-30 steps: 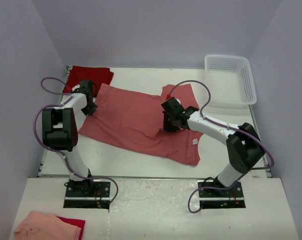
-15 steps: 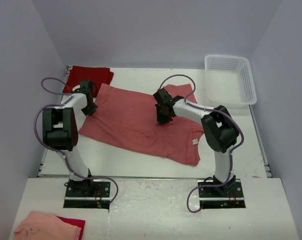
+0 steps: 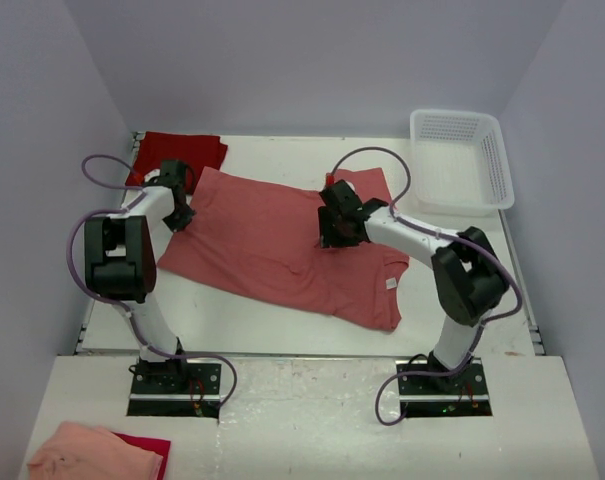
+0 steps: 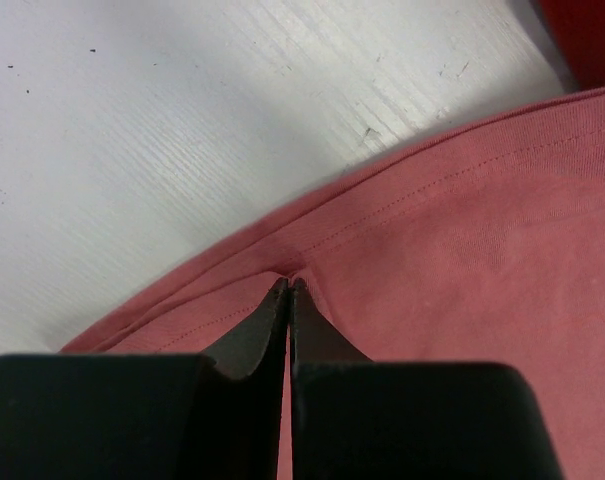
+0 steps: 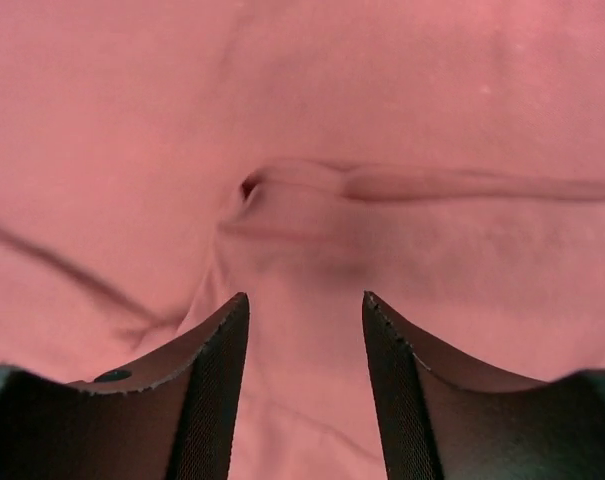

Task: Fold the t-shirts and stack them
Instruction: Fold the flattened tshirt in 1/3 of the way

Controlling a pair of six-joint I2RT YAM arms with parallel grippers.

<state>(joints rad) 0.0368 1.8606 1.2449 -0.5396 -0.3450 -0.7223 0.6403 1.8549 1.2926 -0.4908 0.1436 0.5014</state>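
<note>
At the middle of the worktop (image 3: 282, 330) lies the salmon shirt (image 3: 262, 240), spread flat. Its long axis runs from the hem at 9 o'clock to the collar and white neck label (image 3: 390, 284) at about 4 o'clock. The left tool (image 3: 179, 212) is on the hem end, jaws pressed together with the stitched edge gathered at their tips, so it looks like a pinch on the cloth. The right tool (image 3: 332, 228) hangs over the chest, near the far sleeve, jaws parted to a middling gap and holding nothing. From its wrist view, a raised crease (image 5: 312, 185) sits at 12 o'clock, just ahead of the jaws and running across them. That is the relation that matters: the right arm is far nearer this ridge than the left, and it probably needs only to reach forward and close. The crimson shirt (image 3: 177, 152) waits folded at 11 o'clock, just beyond the left tool. The basket (image 3: 460, 204) sits well off at 2 o'clock.
</note>
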